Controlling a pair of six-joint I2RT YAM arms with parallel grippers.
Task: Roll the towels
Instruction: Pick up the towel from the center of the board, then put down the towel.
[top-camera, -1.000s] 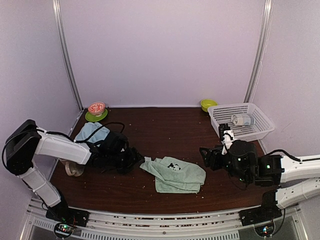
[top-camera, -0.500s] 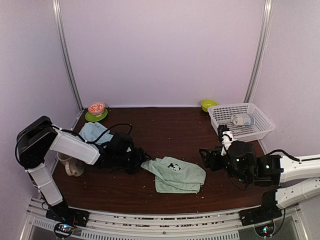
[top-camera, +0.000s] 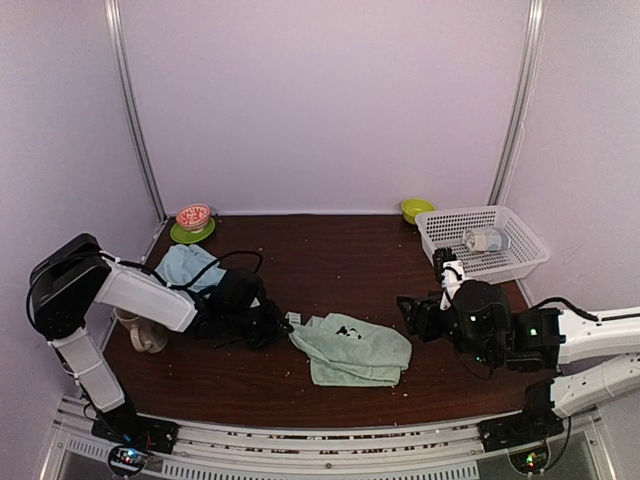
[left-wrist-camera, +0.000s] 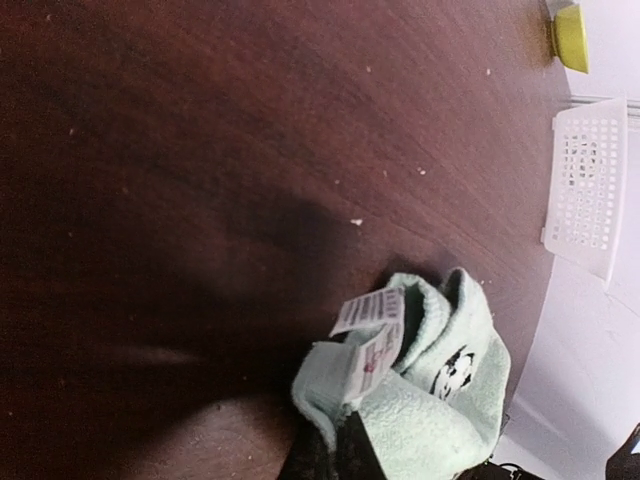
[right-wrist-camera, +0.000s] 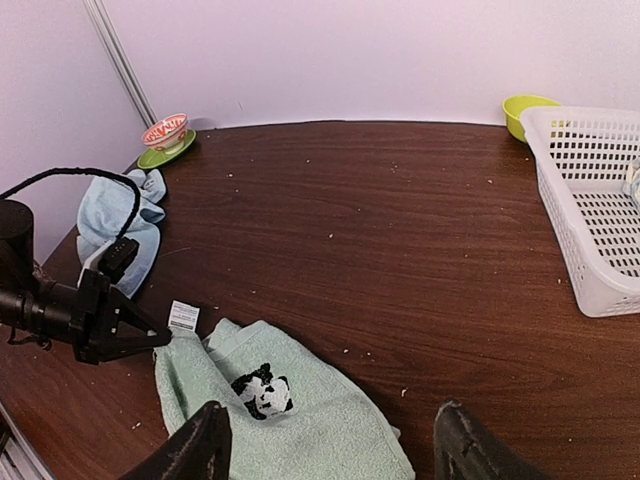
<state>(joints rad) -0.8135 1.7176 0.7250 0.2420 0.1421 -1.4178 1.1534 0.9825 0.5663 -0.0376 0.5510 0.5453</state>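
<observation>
Left gripper (top-camera: 283, 322) — jaws together, clamped on the left corner of the green towel (top-camera: 355, 348), just beside its white label (left-wrist-camera: 368, 335). Remainder of that towel lies crumpled on the table (top-camera: 330, 250), stretching from the closed tips toward the right gripper (top-camera: 408, 310), which sits just short of it, fingers wide apart, holding nothing. Blue towel (top-camera: 178, 268) — bunched behind the left gripper, beside its arm.

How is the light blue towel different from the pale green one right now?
The pale green terry towel lies loosely spread mid-table; the light blue cloth towel sits bunched at the left. Green shows a dark print and white tag; blue shows neither. The left end effector pinches green's corner; blue is not gripped. Neither is rolled.
</observation>
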